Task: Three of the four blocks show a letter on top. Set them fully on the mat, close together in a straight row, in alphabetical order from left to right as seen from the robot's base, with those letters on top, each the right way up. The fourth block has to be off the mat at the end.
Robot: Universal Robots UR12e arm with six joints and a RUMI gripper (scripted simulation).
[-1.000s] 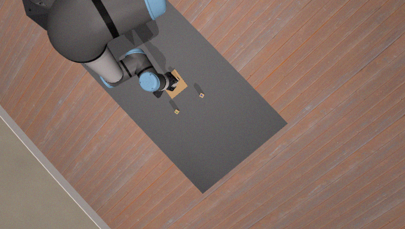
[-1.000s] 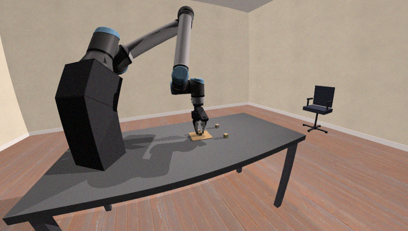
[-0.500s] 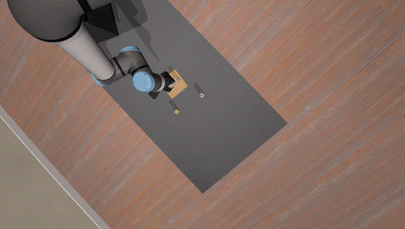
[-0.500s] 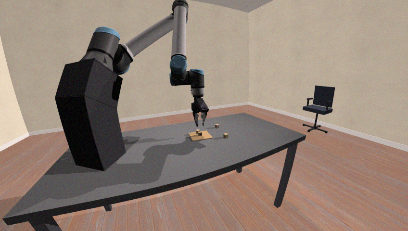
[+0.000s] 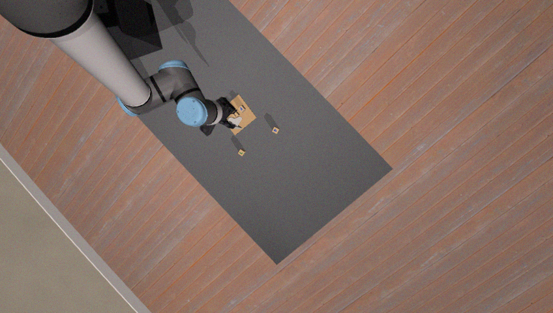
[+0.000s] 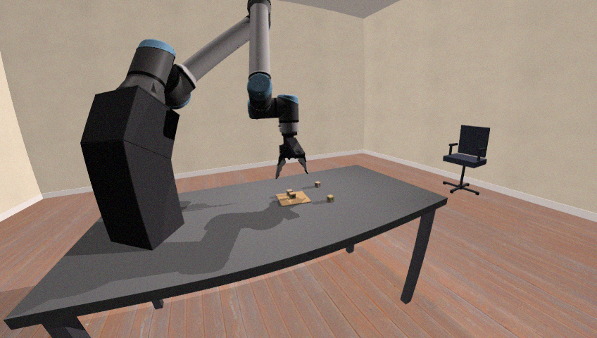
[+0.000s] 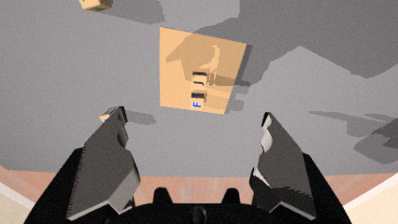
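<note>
Gripper (image 5: 237,119) (image 6: 291,174) (image 7: 196,110) spread wide, nothing held, above the mat (image 5: 249,116) (image 6: 304,199) (image 7: 174,93). F block (image 5: 242,109) (image 6: 289,191) (image 7: 197,101) and its neighbour (image 5: 235,114) (image 6: 292,195) (image 7: 199,78) lie on it, just beside each other; neighbour's letter unreadable. If a third is to be added, both should be cleared by the fingers, its letter checked, opposite faces squarely gripped. Off the mat: blue-marked block (image 5: 275,130) (image 6: 317,184) (image 7: 106,117), green-marked block (image 5: 241,152) (image 6: 329,198) (image 7: 96,5).

You've got the gripper (image 5: 237,117) (image 6: 292,174) (image 7: 196,110) up off the mat (image 5: 250,115) (image 6: 298,201) (image 7: 177,61); a second ago its fingers were down around a block there. Half a second ago, fingers closer together; now spread wide. Block with the blue F (image 5: 241,109) (image 6: 289,191) (image 7: 198,100) now in your top view, where the gripper hid it a second back. Elbow (image 5: 50,15) (image 6: 259,3) higher, shifted toward the upper left in your top view. Arm's shadow (image 6: 222,239) reshaped across the table (image 5: 310,174) (image 6: 355,226) (image 7: 61,70).
</note>
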